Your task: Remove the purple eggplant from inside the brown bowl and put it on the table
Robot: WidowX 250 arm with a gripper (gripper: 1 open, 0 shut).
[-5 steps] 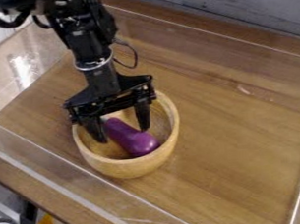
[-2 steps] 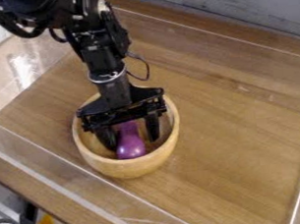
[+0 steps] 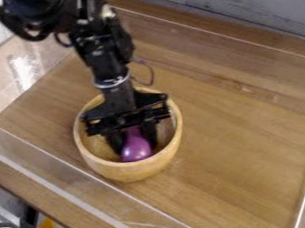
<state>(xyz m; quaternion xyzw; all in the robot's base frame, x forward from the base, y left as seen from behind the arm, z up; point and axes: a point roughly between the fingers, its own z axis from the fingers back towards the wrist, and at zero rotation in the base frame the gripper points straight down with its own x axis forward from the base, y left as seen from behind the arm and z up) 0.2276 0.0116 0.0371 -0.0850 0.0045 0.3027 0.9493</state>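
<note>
Glossy purple eggplant (image 3: 135, 146), smooth wooden brown bowl (image 3: 100, 162), wood-grain table (image 3: 237, 129)

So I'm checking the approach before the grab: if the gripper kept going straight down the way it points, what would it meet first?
The gripper points straight down into the brown bowl, its fingers either side of the purple eggplant. It would likely meet the eggplant first, then the bowl's floor; depth is hard to judge.

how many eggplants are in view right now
1. The small glossy purple toy eggplant lies inside the round light-brown wooden bowl, partly covered by the hand above it. No others show.
</note>
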